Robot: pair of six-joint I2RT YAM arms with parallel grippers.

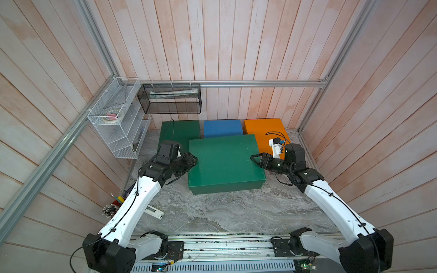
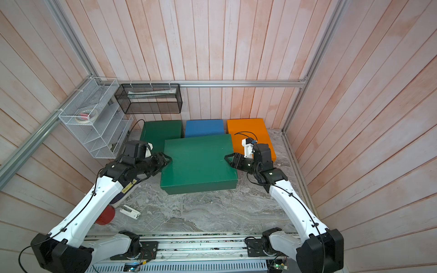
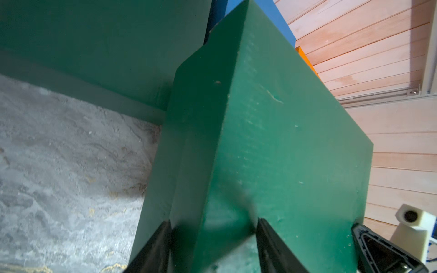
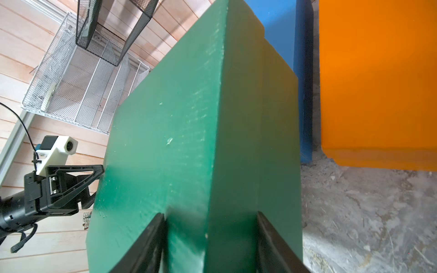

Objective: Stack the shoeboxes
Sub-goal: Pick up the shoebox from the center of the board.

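Held item: near dark green shoebox (image 1: 224,163), matte, rectangular, lidded, spanning between left gripper (image 1: 194,162) and right gripper (image 1: 253,158); each pair of black jaws is about half open and clamped over a short-end lid edge, one finger on the top face, one on the end wall; far dark green shoebox (image 1: 179,132) beyond left gripper; blue shoebox (image 1: 223,128) beyond both; orange shoebox (image 1: 262,128) behind right gripper; grey veined tabletop (image 1: 236,212).

Both top views are evenly and softly lit; wall boards (image 1: 47,71) are bowed toward the edges. In the wrist views, the green box (image 3: 283,153) and the fingers (image 3: 155,250) are blurred close up.
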